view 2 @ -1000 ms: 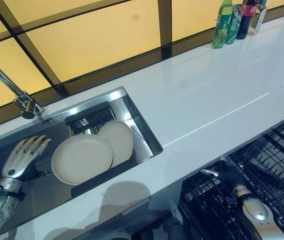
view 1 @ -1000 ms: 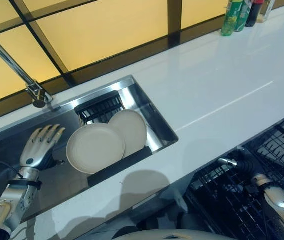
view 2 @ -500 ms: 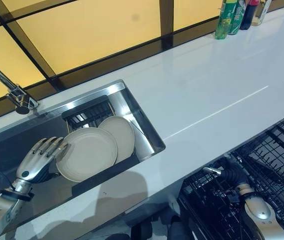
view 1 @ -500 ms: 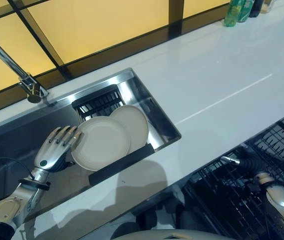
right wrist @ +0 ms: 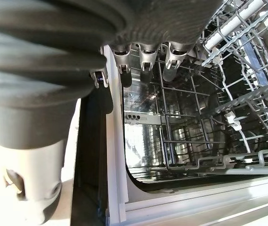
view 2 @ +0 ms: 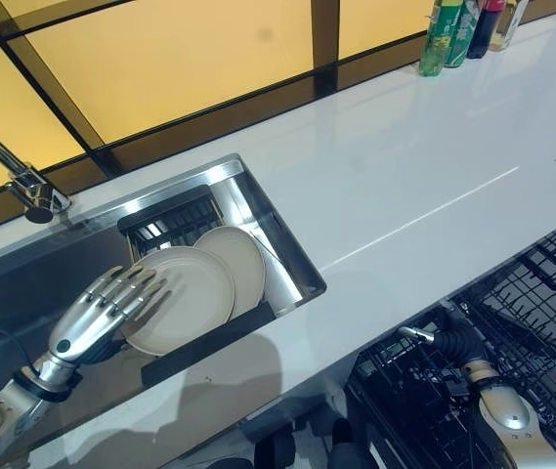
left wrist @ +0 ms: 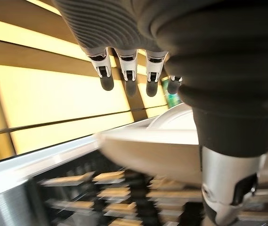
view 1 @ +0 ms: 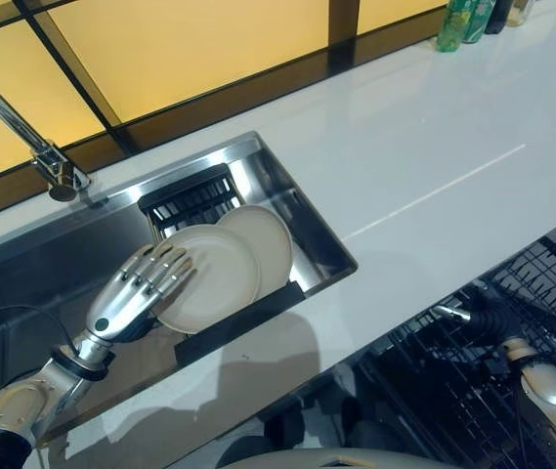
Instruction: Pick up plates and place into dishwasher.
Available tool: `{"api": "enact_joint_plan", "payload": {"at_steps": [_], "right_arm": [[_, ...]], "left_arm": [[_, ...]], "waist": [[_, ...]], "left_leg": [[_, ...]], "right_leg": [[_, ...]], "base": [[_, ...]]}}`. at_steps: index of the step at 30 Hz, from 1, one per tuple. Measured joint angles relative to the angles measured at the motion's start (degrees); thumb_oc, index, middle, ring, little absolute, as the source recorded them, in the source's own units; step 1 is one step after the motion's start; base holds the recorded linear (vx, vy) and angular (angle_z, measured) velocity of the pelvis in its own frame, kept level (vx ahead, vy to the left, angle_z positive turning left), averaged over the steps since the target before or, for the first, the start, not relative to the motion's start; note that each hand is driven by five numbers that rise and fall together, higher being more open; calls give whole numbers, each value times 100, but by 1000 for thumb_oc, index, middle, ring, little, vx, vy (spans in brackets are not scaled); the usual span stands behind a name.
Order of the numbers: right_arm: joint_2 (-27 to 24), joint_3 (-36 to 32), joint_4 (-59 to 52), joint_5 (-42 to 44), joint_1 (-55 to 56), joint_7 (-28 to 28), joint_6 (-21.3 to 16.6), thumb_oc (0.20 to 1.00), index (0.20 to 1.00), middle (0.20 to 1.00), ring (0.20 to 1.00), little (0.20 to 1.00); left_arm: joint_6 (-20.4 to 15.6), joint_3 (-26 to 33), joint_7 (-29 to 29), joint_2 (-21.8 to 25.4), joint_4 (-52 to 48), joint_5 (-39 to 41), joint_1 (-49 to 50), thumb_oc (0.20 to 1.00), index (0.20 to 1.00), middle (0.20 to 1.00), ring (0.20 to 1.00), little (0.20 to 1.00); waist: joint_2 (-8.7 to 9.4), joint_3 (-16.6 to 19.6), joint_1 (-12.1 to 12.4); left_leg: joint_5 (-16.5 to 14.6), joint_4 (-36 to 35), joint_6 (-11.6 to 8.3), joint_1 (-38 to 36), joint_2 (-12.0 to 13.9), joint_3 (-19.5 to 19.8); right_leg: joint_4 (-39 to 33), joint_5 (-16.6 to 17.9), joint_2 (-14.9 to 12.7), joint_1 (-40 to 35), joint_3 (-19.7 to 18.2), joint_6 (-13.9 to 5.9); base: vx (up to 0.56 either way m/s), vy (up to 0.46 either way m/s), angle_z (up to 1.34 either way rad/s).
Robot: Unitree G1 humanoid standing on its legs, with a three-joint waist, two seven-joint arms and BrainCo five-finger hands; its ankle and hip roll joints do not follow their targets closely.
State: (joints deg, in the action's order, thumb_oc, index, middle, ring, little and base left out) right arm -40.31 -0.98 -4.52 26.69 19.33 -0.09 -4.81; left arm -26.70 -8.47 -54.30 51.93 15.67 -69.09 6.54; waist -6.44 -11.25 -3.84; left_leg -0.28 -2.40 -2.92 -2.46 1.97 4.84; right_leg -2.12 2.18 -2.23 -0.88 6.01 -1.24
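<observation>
Evidently neither plate is loaded: both plates (view 1: 248,256) lean in the sink (view 1: 43,264), the left hand (view 1: 141,291) spread open over the nearer one, the dishwasher rack (right wrist: 209,117) bare.

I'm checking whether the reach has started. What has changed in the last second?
The left hand has moved across the sink toward the front plate; its straight fingers now overlap that plate's near edge, with no grasp yet. Both plates, the back plate included, lean where they did. The right hand stays by the dishwasher rack.
</observation>
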Motion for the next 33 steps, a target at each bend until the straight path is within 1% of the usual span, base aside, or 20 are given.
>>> {"api": "enact_joint_plan", "payload": {"at_steps": [1, 2, 5, 9, 14, 19, 25, 29, 33], "right_arm": [[1, -1, 0, 0, -7, -8, -5, 1000, 1000, 1000, 1000, 1000], [0, -1, 0, 1, -11, -11, -6, 1000, 1000, 1000, 1000, 1000], [0, -1, 0, 2, -11, -11, -31, 1000, 1000, 1000, 1000, 1000], [1, 9, 4, 24, -11, -11, -41, 1000, 1000, 1000, 1000, 1000], [13, 48, 49, 100, -12, -32, -37, 1000, 1000, 1000, 1000, 1000], [30, 69, 48, 101, -13, -66, -25, 1000, 1000, 1000, 1000, 1000], [103, 64, 48, 101, -13, -66, -25, 1000, 1000, 1000, 1000, 1000], [123, 65, 48, 101, -12, -71, -18, 1000, 1000, 1000, 1000, 1000], [179, 41, 48, 96, 1, -77, 14, 1000, 1000, 1000, 1000, 1000]], "left_arm": [[-67, -3, 17, 16, -89, 0, 2, 507, 507, 507, 507, 507], [-138, -8, 69, 44, -172, 5, -2, 200, 200, 200, 200, 200], [-176, -43, 237, 113, -333, 20, -7, 200, 200, 200, 200, 200], [-179, -43, 382, 121, -338, 52, -18, 200, 200, 200, 200, 200], [-196, -35, 439, 131, -473, 133, -19, 200, 200, 200, 200, 200], [-222, -35, 489, 234, -532, 131, -14, 200, 200, 200, 200, 200], [-210, 13, 493, 233, -531, 179, 1, 200, 200, 200, 200, 200], [-113, 262, 499, 202, -530, 649, 167, 200, 200, 200, 200, 200], [-50, 926, 370, -202, -525, 1040, 292, 200, 200, 200, 200, 200]], "waist": [[8, -8, 2], [17, -13, 1], [32, -14, -7], [50, -20, -12], [57, -25, 4], [60, -26, 5], [64, -21, 4], [60, -14, 10], [74, 0, 32]], "left_leg": [[-8, -16, 11, 1, -3, -1], [-3, -30, 16, 1, -5, -1], [17, -71, 22, 0, -19, -3], [78, -107, 6, -14, -19, -6], [94, -214, 21, -166, -15, 1], [94, -220, 25, -190, -11, 1], [109, -220, 41, -201, -8, 5], [111, -220, 39, -204, -6, 14], [112, -219, 37, -205, -1, 28]], "right_leg": [[-51, 37, -1, -14, 0, -2], [-117, 71, -3, -42, 0, -4], [-294, 170, -10, -111, 2, -11], [-305, 184, -12, -114, 12, -10], [-306, 175, -11, -217, 32, -12], [-305, 174, -12, -244, 38, -12], [-305, 176, -10, -257, 63, -11], [-305, 177, -7, -266, 69, -10], [-305, 178, -4, -274, 73, -8]], "base": [[0, 0, 0], [0, 0, 0], [0, 0, 0], [0, 0, 0], [0, 0, 0], [0, 0, 0], [0, 0, 0], [0, 0, 0], [0, 0, 0]]}}
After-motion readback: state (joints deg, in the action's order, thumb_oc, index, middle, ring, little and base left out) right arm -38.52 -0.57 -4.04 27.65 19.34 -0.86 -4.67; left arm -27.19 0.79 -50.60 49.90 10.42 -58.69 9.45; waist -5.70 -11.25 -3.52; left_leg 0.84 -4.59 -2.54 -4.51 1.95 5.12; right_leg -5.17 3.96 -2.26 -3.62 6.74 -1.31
